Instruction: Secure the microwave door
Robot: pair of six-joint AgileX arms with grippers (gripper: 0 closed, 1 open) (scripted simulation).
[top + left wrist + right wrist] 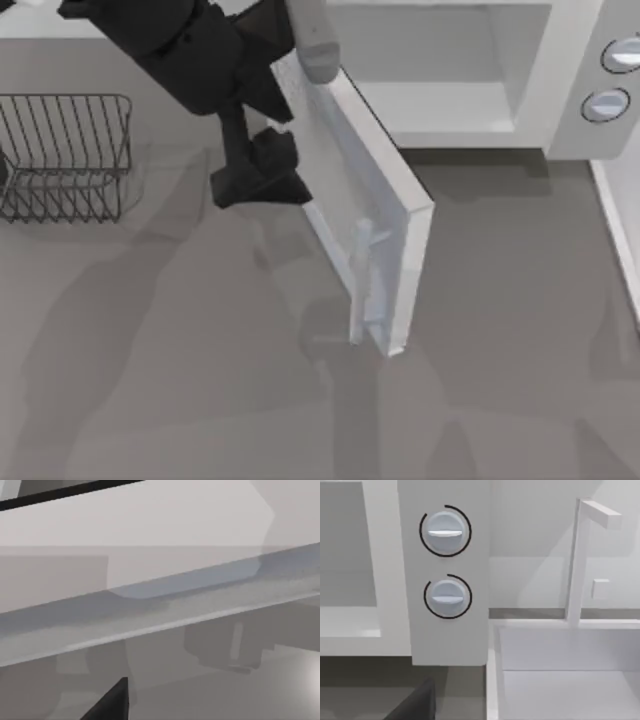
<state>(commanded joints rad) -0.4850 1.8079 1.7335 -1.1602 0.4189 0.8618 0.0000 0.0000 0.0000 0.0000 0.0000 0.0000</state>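
Note:
The microwave door stands swung out at an angle from the white microwave body, leaving the cavity exposed. Its silvery bar handle is near the free edge, toward the table's front. My left gripper is on the door's outer side, close against the window pane near the hinge end. In the left wrist view the door's pane runs across at very short range. My right gripper appears as a dark tip facing the body's two round knobs.
A wire rack stands at the table's left. A white sink with a faucet sits right of the microwave; its rim runs along the table's right edge. Bare grey tabletop lies in front.

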